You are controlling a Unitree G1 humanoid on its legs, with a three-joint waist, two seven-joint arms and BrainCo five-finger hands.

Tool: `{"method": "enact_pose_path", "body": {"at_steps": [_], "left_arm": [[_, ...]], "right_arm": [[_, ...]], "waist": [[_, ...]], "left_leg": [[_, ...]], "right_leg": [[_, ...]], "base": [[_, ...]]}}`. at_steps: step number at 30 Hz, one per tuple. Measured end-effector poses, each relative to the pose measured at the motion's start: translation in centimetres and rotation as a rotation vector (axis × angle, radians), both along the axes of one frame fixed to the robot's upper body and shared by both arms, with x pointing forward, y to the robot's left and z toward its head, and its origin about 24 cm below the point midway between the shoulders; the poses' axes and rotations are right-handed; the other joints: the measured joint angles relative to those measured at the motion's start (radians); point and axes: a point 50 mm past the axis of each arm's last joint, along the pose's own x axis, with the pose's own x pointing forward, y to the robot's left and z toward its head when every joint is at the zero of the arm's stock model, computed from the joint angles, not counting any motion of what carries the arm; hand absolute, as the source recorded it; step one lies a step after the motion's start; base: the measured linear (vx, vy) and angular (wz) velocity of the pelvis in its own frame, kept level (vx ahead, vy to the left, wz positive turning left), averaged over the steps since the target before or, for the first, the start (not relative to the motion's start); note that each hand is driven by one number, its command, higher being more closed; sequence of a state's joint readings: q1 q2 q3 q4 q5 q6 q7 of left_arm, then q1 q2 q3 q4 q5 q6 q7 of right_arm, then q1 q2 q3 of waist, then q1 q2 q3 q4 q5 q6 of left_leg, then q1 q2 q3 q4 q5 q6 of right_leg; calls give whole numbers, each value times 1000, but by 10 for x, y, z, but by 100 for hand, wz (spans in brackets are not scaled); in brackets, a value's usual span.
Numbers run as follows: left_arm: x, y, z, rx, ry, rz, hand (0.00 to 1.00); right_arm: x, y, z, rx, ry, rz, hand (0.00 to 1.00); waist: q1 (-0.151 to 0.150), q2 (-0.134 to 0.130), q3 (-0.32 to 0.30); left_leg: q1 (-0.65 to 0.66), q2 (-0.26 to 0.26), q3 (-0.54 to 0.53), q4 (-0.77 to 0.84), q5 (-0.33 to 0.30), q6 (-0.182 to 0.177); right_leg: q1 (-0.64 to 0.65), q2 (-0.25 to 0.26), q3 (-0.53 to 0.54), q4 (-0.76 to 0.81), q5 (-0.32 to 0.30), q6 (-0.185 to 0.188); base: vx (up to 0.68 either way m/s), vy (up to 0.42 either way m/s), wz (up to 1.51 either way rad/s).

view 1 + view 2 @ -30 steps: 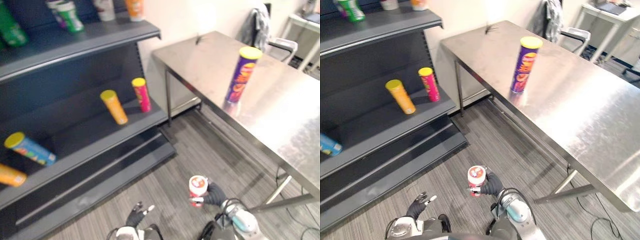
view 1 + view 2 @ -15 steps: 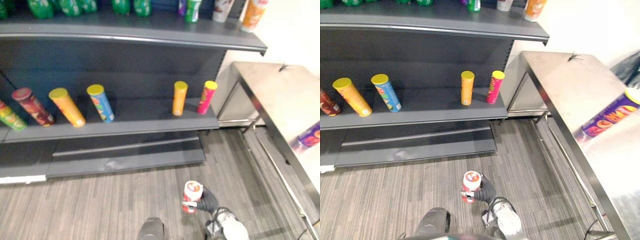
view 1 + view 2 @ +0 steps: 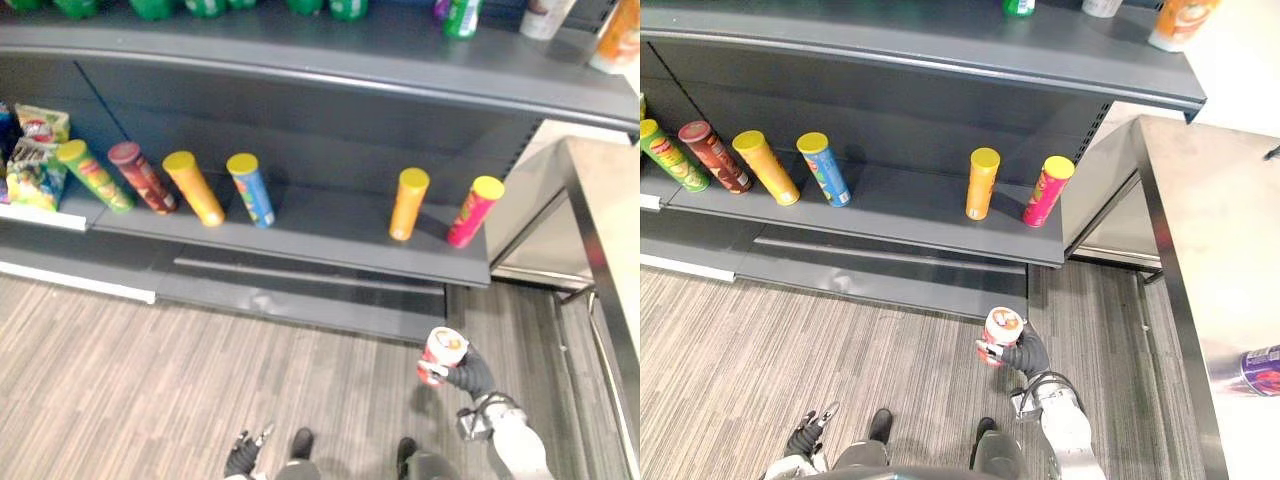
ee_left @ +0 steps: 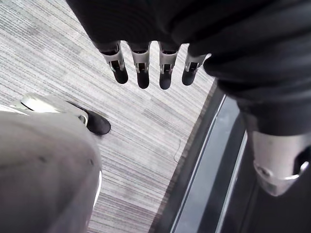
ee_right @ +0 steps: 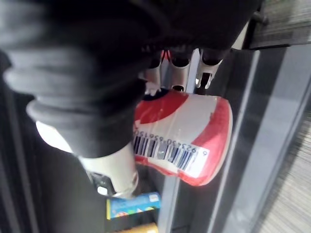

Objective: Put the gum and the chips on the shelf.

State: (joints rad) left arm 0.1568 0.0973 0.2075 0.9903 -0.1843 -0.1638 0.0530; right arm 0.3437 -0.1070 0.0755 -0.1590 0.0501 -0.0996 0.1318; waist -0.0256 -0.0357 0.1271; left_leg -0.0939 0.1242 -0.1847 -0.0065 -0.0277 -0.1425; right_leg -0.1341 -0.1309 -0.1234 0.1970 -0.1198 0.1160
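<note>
While I stand before the shelf (image 3: 900,215), my right hand (image 3: 1028,355) holds the gum can (image 3: 1002,330), red and white with a pale lid. My fingers and thumb are curled round its body. The can is upright in the air above the striped floor (image 3: 840,340), at about 6 o'clock in the head view. The lower shelf board is apart from it, toward 12 o'clock. The purple chips can (image 3: 1252,370) is on the steel table (image 3: 1230,230) at 3 o'clock. My left hand (image 3: 805,438) hangs low at 7 o'clock, its fingers (image 4: 142,73) straight and loose, holding nothing. An orange can (image 3: 981,183) and a pink can (image 3: 1048,190) stand side by side on the shelf.
</note>
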Motion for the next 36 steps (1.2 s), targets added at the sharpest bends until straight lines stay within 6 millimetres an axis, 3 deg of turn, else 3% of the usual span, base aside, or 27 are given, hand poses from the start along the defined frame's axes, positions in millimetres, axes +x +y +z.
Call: {"method": "enact_pose_path", "body": {"at_steps": [4,8,11,15,20,25,29,32,36], "left_arm": [[-8,5,-1,8,22,-17,0],[-15,16,-1,23,42,9,0],[-20,23,0,30,51,48,0],[-22,24,-1,29,54,58,0],[-42,26,-4,21,107,97,0],[-55,23,-6,1,142,98,0],[-53,20,-7,-14,143,79,0],[-50,17,-8,-21,140,56,0],[-46,13,-8,-32,133,39,0]], "right_arm": [[7,-23,52,-11,-235,-85,100],[17,-55,122,-125,-554,-122,100],[21,-54,169,-188,-774,-49,100],[27,-47,215,-230,-980,57,100],[39,-32,276,-351,-1198,211,100],[72,-16,307,-466,-1201,296,100],[115,-10,342,-551,-1122,247,100],[137,-14,355,-544,-1050,184,100],[165,-27,356,-488,-926,83,100]], "waist": [[-2,-10,-33],[-15,-20,-53],[-28,-23,-61],[-27,-25,-77],[-25,-34,-100],[-15,-33,-117],[28,-32,-117],[59,-31,-117],[71,-30,-116]], "left_leg": [[27,5,36,-56,15,3],[53,7,44,-86,24,3],[61,11,48,-93,23,1],[61,17,47,-94,23,1],[60,30,42,-95,26,-5],[50,44,34,-95,32,-14],[46,62,30,-95,43,-27],[42,71,20,-95,46,-32],[31,73,5,-95,54,-36]], "right_leg": [[1,7,31,-43,23,5],[17,10,47,-57,24,7],[18,19,54,-57,24,7],[18,30,54,-58,25,5],[20,43,56,-65,31,-3],[21,56,51,-75,38,-14],[17,75,41,-83,49,-27],[18,84,36,-90,54,-32],[19,85,17,-91,54,-33]], "base": [[44,22,-24],[25,7,-11],[6,-7,-5],[1,-3,-1],[0,0,0],[-22,-14,1],[-27,-44,4],[-10,-34,4],[-21,-21,13]]}}
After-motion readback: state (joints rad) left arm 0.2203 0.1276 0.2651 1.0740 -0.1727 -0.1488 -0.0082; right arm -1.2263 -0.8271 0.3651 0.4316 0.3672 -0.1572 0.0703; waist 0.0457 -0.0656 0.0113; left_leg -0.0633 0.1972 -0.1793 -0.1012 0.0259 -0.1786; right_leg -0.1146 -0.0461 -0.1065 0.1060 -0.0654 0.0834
